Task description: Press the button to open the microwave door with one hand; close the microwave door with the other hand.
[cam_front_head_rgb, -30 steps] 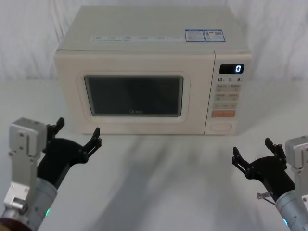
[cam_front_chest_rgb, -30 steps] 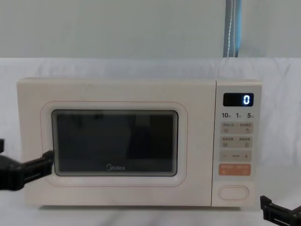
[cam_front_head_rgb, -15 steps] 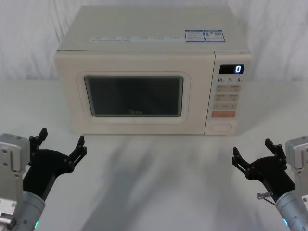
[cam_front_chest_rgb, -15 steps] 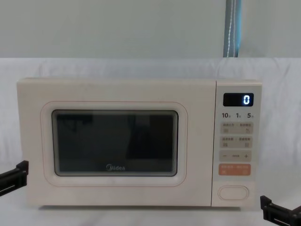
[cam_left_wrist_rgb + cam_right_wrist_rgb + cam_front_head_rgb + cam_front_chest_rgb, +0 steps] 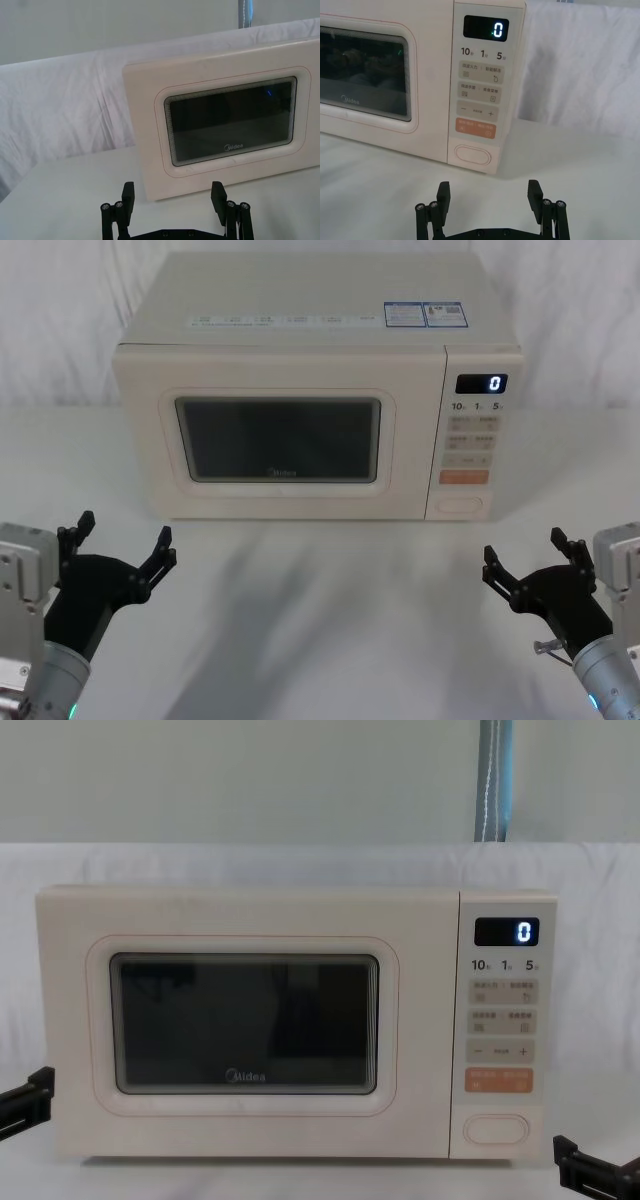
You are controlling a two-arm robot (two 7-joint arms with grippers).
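Observation:
The cream microwave (image 5: 310, 330) stands at the back of the white table, its display showing 0. Its door (image 5: 140, 430) (image 5: 70, 1020) with the dark window is shut flush. The oval cream button (image 5: 461, 505) (image 5: 473, 154) (image 5: 496, 1128) sits lowest on the control panel, under the orange key. My left gripper (image 5: 118, 545) (image 5: 172, 196) hovers low at the front left, open and empty, well short of the door. My right gripper (image 5: 524, 558) (image 5: 488, 194) rests at the front right, open and empty, facing the panel from a distance.
A white cloth hangs behind the table (image 5: 320, 620). Open tabletop lies between the grippers and the microwave front. A blue-grey strap (image 5: 495, 780) hangs behind the microwave at the right.
My left gripper has drawn back from near the door's lower left corner toward the front left of the table. The right gripper and the microwave have not moved.

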